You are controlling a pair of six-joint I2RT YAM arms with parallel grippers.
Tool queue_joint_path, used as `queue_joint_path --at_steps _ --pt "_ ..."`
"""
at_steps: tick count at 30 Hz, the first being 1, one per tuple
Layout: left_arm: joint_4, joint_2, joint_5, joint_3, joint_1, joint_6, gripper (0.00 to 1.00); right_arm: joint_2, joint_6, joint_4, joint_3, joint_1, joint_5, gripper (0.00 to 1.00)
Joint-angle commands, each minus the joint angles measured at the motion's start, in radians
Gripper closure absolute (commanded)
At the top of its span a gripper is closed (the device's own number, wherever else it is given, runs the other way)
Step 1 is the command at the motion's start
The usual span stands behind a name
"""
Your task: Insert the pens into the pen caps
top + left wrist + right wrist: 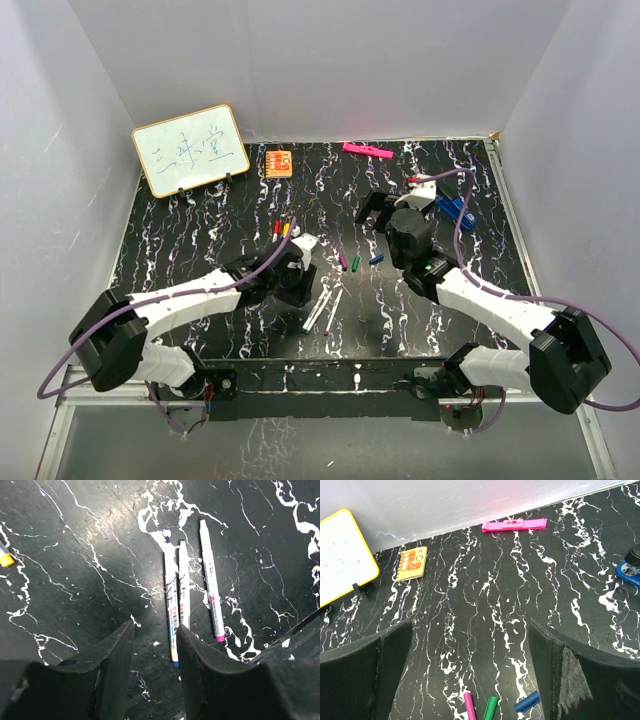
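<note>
Three white-barrelled pens lie side by side on the black marbled table: one with a blue end (172,607), one beside it (184,580), one with a pink end (210,582). From above they show as a cluster of pens (322,306). My left gripper (155,625) hovers just short of them, open, nothing between its fingers. Purple (469,706), green (491,707) and blue (527,701) pen caps lie below my right gripper (470,632), which stands wide open and empty. Small red (277,226) and yellow (286,230) pieces lie behind the left arm.
A pink bar (514,525) lies at the back wall. An orange card (412,563) and a small whiteboard (342,555) stand at the back left. Blue clip pieces (452,210) sit right of the right gripper. White walls enclose the table.
</note>
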Motion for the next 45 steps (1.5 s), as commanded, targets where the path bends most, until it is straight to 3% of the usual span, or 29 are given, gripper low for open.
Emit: queue_joint_path --at_steps 1,19,45 --pt "0.004 0.017 0.006 -0.008 -0.029 -0.014 0.61 -0.047 0.013 0.011 0.007 -0.003 0.023 0.02" --pt "-0.021 0.118 -0.03 0.018 -0.107 -0.028 0.62 -0.027 0.023 0.01 0.006 -0.009 0.001 0.02" --pt "-0.079 0.191 -0.147 0.047 -0.123 -0.049 0.68 -0.02 0.034 0.009 -0.001 -0.016 -0.022 0.02"
